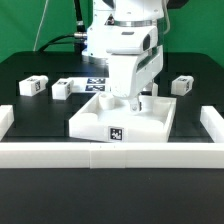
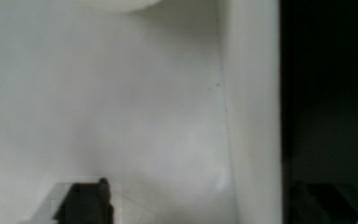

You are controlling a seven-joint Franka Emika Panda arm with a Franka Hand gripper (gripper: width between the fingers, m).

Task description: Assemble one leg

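My gripper [image 1: 135,100] reaches down into the recess of the large white square panel [image 1: 95,122], near its far right wall. In the wrist view the panel [image 2: 140,110] fills most of the picture, with its raised edge running between my fingertips [image 2: 87,200]. The gripper [image 2: 202,205] stands wide apart, and nothing shows held between the fingers. Four legs, small white tagged blocks, lie on the black table: two at the exterior view's left [image 1: 33,86] [image 1: 62,88], one at its right [image 1: 183,85] and one partly hidden behind the arm. None is near the gripper.
Long white border rails run along the front [image 1: 110,155] and both sides [image 1: 5,120] [image 1: 213,120]. The marker board [image 1: 97,80] lies behind the panel, partly hidden by the arm. Black table shows beside the panel's edge in the wrist view [image 2: 327,100].
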